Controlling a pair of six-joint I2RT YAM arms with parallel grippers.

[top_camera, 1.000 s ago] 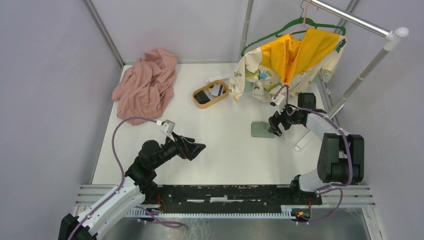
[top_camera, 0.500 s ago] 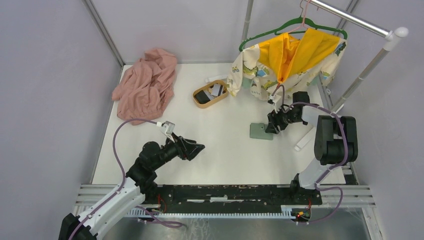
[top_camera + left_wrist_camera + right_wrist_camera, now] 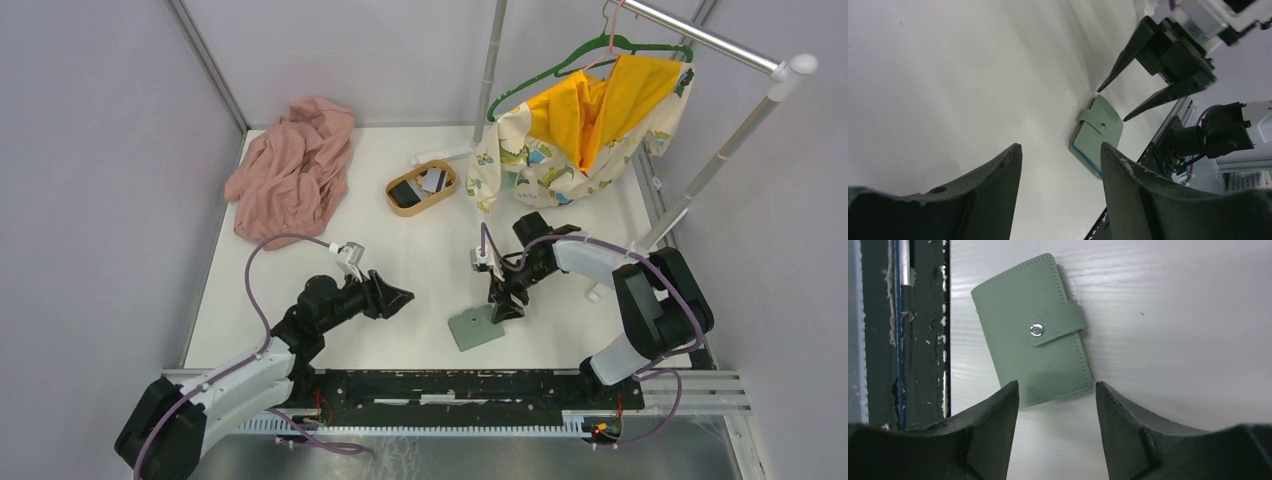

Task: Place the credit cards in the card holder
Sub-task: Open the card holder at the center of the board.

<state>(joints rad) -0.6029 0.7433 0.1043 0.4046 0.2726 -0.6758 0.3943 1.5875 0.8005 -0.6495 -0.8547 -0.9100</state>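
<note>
The card holder (image 3: 475, 327) lies shut on the white table near the front rail, grey-green, its tab snapped closed (image 3: 1030, 330). My right gripper (image 3: 503, 311) stands open at its far right edge, nothing between the fingers (image 3: 1055, 383). My left gripper (image 3: 402, 296) is open and empty (image 3: 1060, 146), left of the card holder (image 3: 1098, 132) and pointing at it. The credit cards, one black (image 3: 405, 192) and one white (image 3: 433, 180), lie in the oval wooden tray (image 3: 444, 193) at the back.
A pink cloth (image 3: 295, 165) is heaped at the back left. A yellow and patterned shirt (image 3: 580, 125) hangs from a green hanger on a rack at the back right. The black front rail (image 3: 903, 330) runs just beside the holder.
The card holder has slid from the right middle of the table toward the front rail, with my right gripper moving along. Both grippers have narrowed. My left gripper sank a little.
</note>
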